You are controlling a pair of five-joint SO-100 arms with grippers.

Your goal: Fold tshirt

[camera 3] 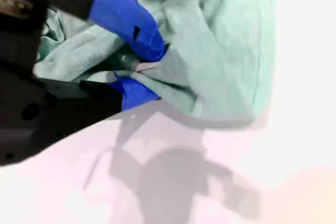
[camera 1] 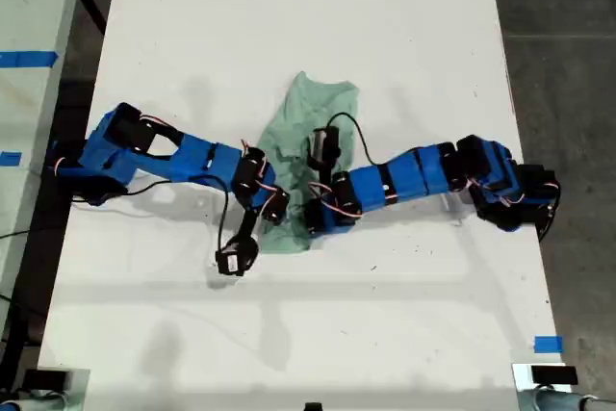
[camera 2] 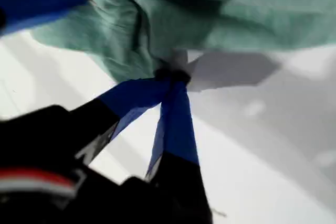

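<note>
Now both my first gripper [camera 2: 170, 74] and my second gripper [camera 3: 144, 66] pinch the tshirt [camera 1: 313, 127].

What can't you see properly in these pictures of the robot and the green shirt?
- The tshirt: bunched up, so sleeves, neck and label are hidden; both arms cover its lower part in the exterior view.
- My first gripper: the first wrist view is blurred, but it pinches cloth.
- My second gripper: cloth wraps its tips in the second wrist view.

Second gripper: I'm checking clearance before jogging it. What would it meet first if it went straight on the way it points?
My second gripper is already shut on the tshirt, so more bunched cloth comes first; depth beyond is unclear.
</note>
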